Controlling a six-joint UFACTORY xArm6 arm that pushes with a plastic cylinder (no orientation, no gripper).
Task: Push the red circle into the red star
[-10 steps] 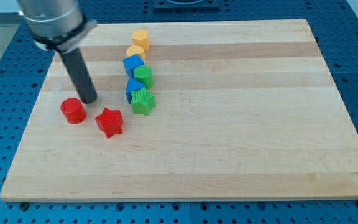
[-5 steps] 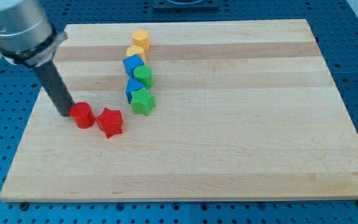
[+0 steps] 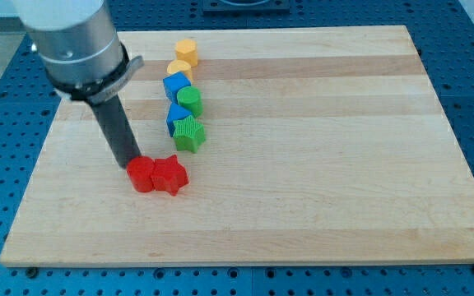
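Note:
The red circle (image 3: 142, 175) lies on the wooden board (image 3: 303, 164), at the view's lower left. It touches the red star (image 3: 169, 174) on the star's left side. My tip (image 3: 128, 165) is against the red circle's upper left edge. The dark rod rises from there to the grey arm at the view's top left.
A column of blocks stands above and right of the red pair: a green star (image 3: 189, 133), a blue block (image 3: 176, 116), a green round block (image 3: 189, 100), a blue block (image 3: 174, 85), and two orange blocks (image 3: 185, 53). The green star is close to the red star.
My tip went round to the circle's left and pushed it rightwards into the red star. Both red blocks have slid right and a little down, now touching.

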